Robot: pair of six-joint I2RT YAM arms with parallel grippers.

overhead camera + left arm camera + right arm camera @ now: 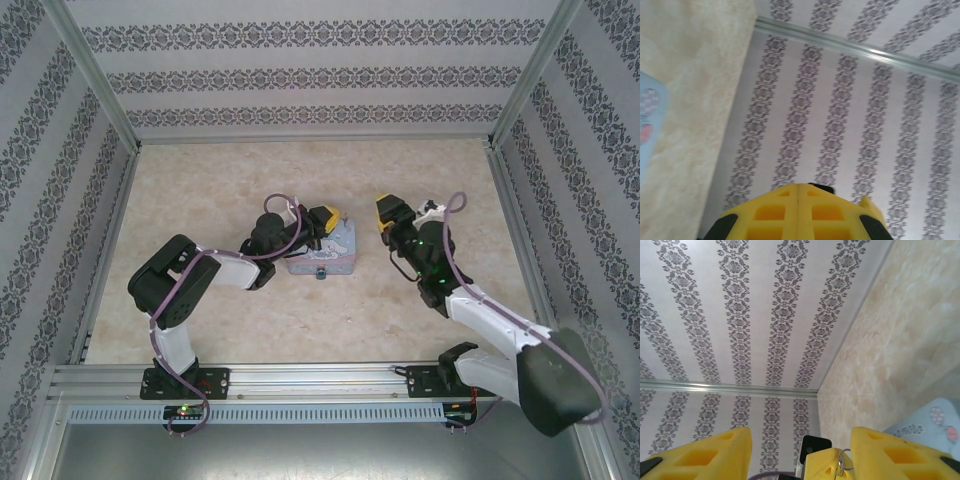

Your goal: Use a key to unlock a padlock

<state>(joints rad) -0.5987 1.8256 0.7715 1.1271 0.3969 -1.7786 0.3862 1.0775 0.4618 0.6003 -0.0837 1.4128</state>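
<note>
**Top view.** The pastel blue tin [325, 257] lies near the middle of the beige counter [200, 200], between the two arms. A small dark item at the middle of the tin's near edge appears to be the padlock [322, 273]; it is too small to show whether it is locked. The left arm reaches in from the left, and the left claw [325, 220] lies over the tin's far edge; it is clear of the tin. The right claw [384, 208] hangs just to the right of the tin, apart from it, its yellow tips pointing left, toward the left claw.

**Left wrist view.** The yellow fingers [770, 215] of the left claw [798, 215] are pressed together, with only a thin seam between them. A corner of the tin [647, 125] shows at the left edge, on the counter [690, 75].

**Right wrist view.** The yellow fingers [705, 455] of the right claw [801, 452] stand wide apart, with nothing gripped between them. Through the gap, the tip of the left claw [822, 465] is seen farther off, with a thin metal loop [842, 462] at its closed tip. What the loop belongs to cannot be told. Part of the tin [935, 425] shows at the lower right.
</note>
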